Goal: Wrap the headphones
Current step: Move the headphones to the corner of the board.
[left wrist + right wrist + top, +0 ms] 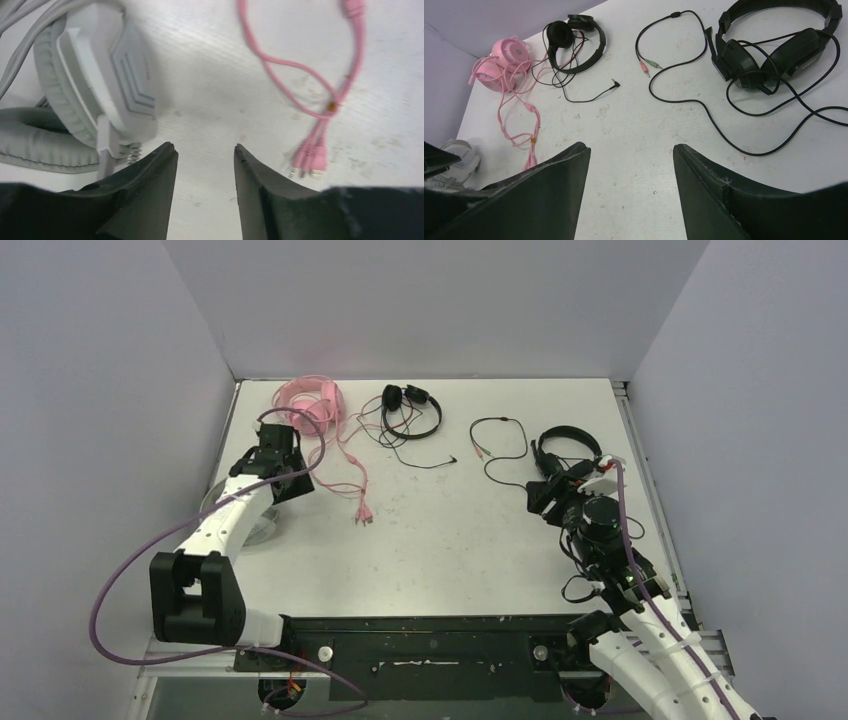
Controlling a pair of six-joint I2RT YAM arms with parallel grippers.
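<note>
A bulky white-grey headset (pixel 95 85) lies at the table's left, mostly hidden under my left arm in the top view (pixel 262 528). My left gripper (pixel 205 150) hovers just right of it, open with bare table between the fingers; it shows from above too (pixel 292 485). The pink headphones (pixel 310 400) sit at the back left, their pink cable trailing down to plugs (pixel 310 160). A small black headset (pixel 410 405) lies at back centre. Another black headset (pixel 774 50) with loose cable lies back right, just beyond my open, empty right gripper (pixel 630 147).
Walls close in the table (pixel 440 540) on the left, back and right. The right black headset's cable (pixel 684 100) loops out over the middle, ending in two small plugs (pixel 646 65). The small headset's plug (pixel 614 84) lies nearby.
</note>
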